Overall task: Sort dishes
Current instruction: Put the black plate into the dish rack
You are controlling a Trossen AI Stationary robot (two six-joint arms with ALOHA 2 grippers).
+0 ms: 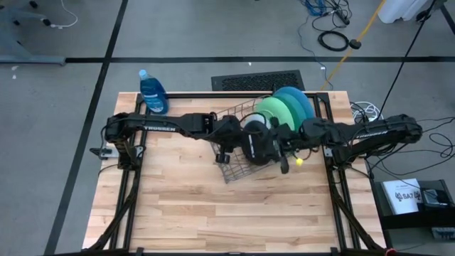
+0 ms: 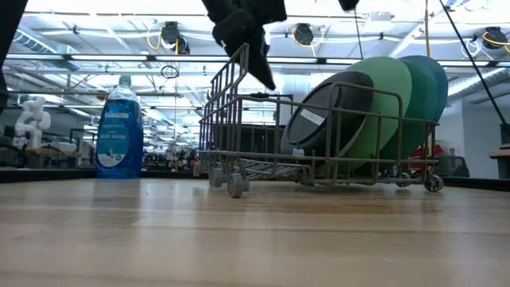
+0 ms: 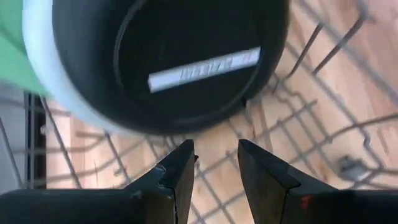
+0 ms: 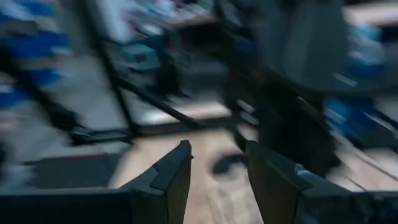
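Observation:
Several dishes stand on edge in the grey wire rack (image 1: 236, 169), leaning toward its far right end. From the front they are a black dish (image 2: 331, 112) with a white label, a pale one (image 3: 46, 81), a light green one (image 2: 386, 100), a teal one (image 2: 418, 92) and a blue one (image 1: 304, 99). My left gripper (image 3: 216, 163) hangs open over the rack's floor, just short of the black dish's lower rim, with nothing between its fingers. My right gripper (image 4: 217, 163) is open and empty, raised above the rack's right side (image 1: 279, 146).
A blue dish-soap bottle (image 1: 153, 92) stands at the table's far left corner. The rack's near left part (image 2: 239, 119) holds no dishes. A small yellow thing (image 1: 299, 161) hangs from my right arm. Bare wooden tabletop (image 1: 213, 213) spreads toward the near edge.

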